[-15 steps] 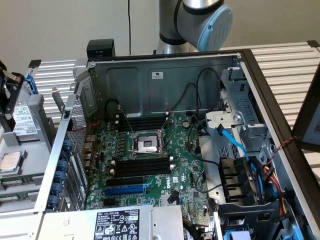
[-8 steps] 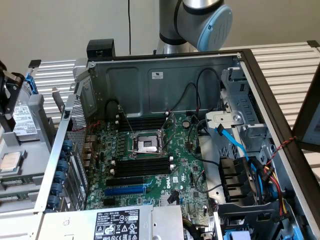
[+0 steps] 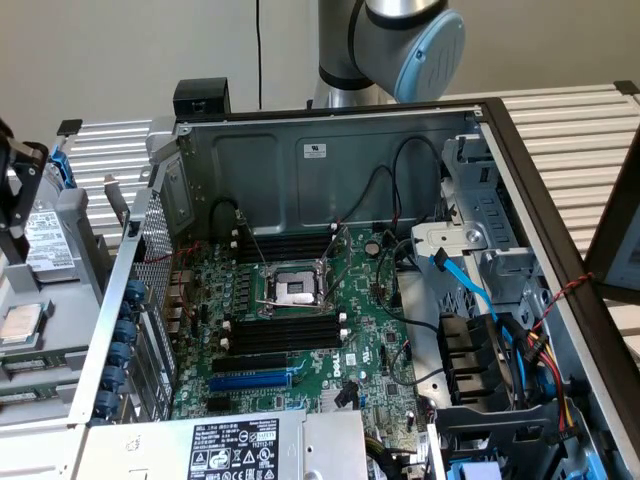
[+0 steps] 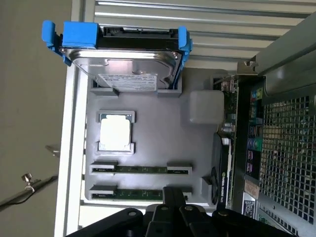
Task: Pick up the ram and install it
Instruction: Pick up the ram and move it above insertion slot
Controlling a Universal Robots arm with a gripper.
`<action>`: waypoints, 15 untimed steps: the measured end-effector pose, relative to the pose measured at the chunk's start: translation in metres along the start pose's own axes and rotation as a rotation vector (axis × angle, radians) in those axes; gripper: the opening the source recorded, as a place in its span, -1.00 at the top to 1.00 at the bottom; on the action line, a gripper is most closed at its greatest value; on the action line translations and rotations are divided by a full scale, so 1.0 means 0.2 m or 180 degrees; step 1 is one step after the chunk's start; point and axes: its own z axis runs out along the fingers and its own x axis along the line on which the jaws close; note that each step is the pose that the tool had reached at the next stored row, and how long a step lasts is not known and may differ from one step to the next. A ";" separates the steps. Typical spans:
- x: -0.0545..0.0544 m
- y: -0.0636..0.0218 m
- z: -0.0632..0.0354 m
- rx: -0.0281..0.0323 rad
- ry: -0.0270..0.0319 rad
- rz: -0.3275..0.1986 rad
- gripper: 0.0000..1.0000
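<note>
Two ram sticks lie edge-up in holders on a grey tray (image 4: 148,143) beside the computer case. One ram stick (image 4: 140,169) lies farther from my gripper. The other ram stick (image 4: 133,194) lies right under my gripper (image 4: 170,205), whose black body overlaps one end of it. In the exterior view my gripper (image 3: 15,190) hangs over that tray (image 3: 65,300) at the exterior view's far left, outside the case. The green motherboard (image 3: 370,340) lies inside the open case with its long black slots (image 3: 285,330) unfilled.
On the tray also sit a hard drive in a blue bracket (image 4: 123,54), a CPU (image 4: 115,136) and a white block (image 4: 206,106). The case's perforated metal wall (image 4: 289,148) stands beside the tray. Cables (image 3: 480,300) and a drive cage fill the case's side at the exterior view's right.
</note>
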 end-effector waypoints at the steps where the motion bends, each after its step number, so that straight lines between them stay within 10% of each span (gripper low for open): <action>1: 0.00 0.000 0.000 -0.0001 0.0003 -0.0061 0.80; 15: 0.00 0.000 0.005 -0.0021 0.0043 -0.0870 0.77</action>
